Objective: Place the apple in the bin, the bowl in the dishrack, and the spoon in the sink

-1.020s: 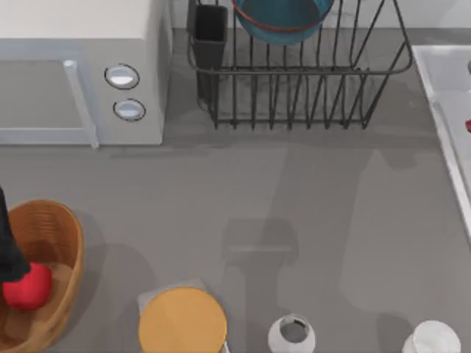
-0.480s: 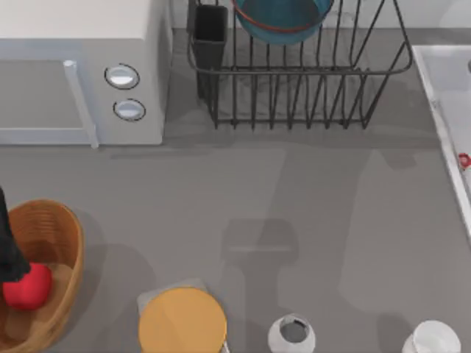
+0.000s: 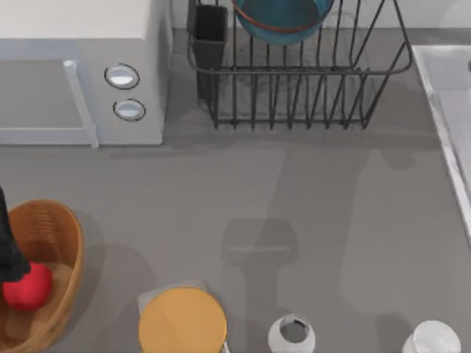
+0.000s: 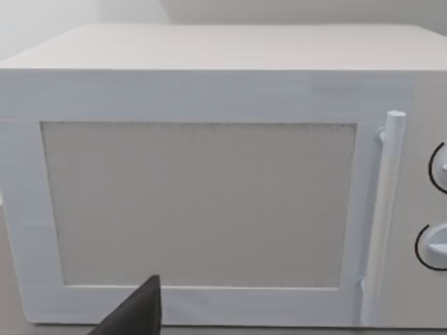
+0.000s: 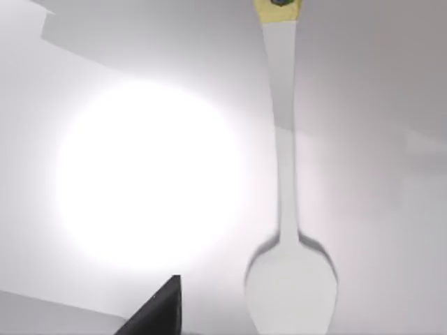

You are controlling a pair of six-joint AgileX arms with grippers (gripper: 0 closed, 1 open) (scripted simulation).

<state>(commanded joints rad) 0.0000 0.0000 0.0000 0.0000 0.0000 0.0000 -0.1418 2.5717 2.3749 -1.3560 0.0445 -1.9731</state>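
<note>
The red apple [image 3: 27, 287] lies inside the wicker bin [image 3: 55, 232] at the front left, with my left arm [image 3: 7, 243] reaching over it from the left edge. In the left wrist view one dark finger [image 4: 143, 314] shows with nothing beside it, so that gripper is open and faces the microwave. The blue bowl [image 3: 283, 15] stands in the dishrack [image 3: 309, 95] at the back. The sink [image 3: 445, 110] runs along the right edge. The white spoon [image 5: 290, 209] lies flat on the sink floor [image 5: 391, 209], free of my open right gripper's finger [image 5: 159, 310].
A white microwave [image 3: 81, 81] with two knobs fills the back left. Along the front edge sit a yellow-orange disc [image 3: 182, 321] and two white cups [image 3: 291, 334] [image 3: 432, 340]. Bare grey tabletop [image 3: 294, 220] spans the middle.
A small red mark at the sink's edge slid toward the front and then left the top view. Apple, bowl and left arm stayed still.
</note>
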